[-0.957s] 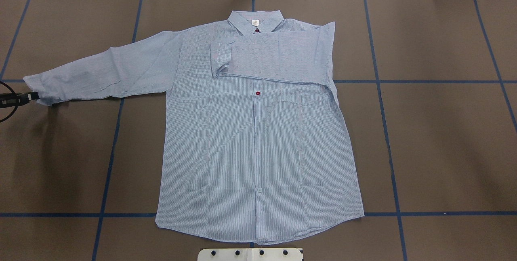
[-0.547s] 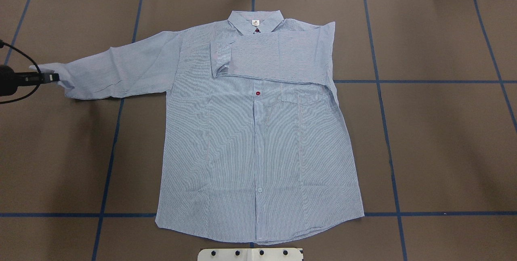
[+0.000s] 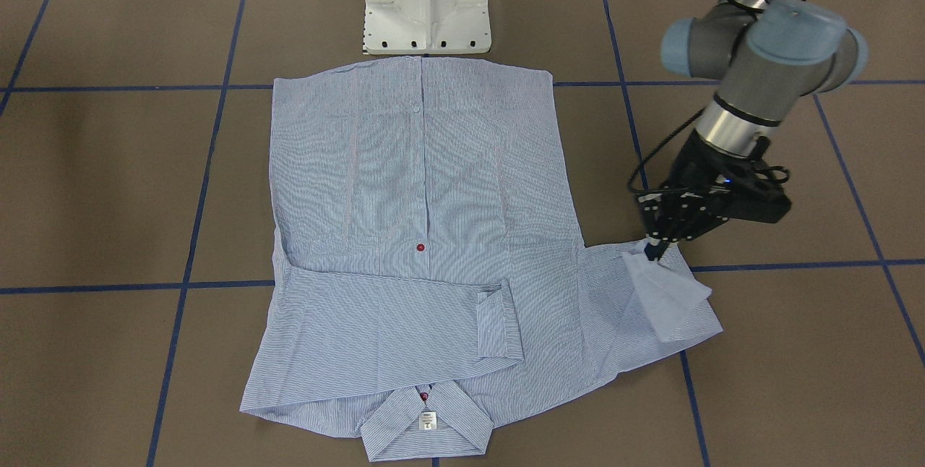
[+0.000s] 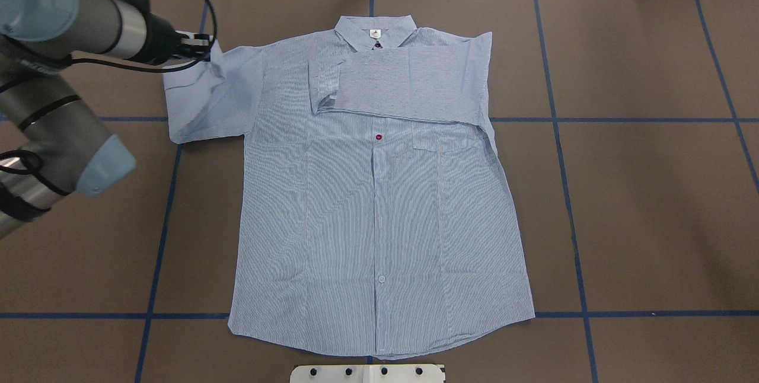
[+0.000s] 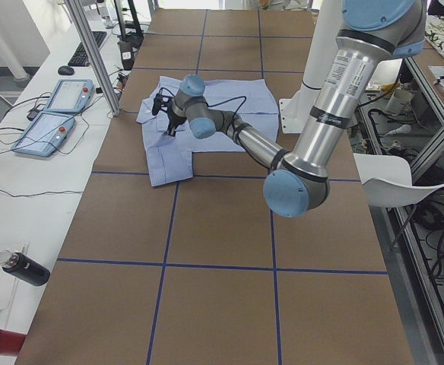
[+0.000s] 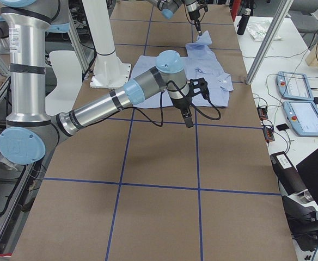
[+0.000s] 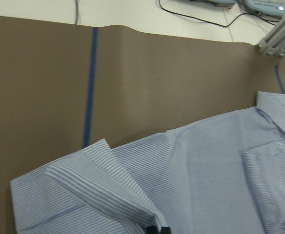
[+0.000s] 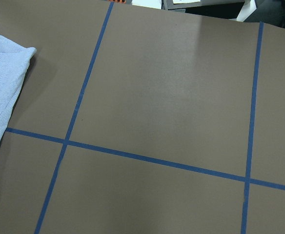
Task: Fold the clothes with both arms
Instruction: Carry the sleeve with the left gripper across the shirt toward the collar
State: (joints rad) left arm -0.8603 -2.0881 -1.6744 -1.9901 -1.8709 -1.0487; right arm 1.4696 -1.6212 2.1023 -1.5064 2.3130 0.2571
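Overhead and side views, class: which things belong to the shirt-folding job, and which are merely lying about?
Belongs to the job:
shirt
left gripper, gripping the shirt
right gripper, off the shirt

Lying about:
black bottle
two touch panels
keyboard
white chair

Robot lab: taped table [image 4: 652, 193], teach pendants [image 5: 68, 96]

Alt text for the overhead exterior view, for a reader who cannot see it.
The left gripper holds the cuff of the striped shirt, that sleeve doubled back toward its shoulder. The other sleeve lies folded across the chest.
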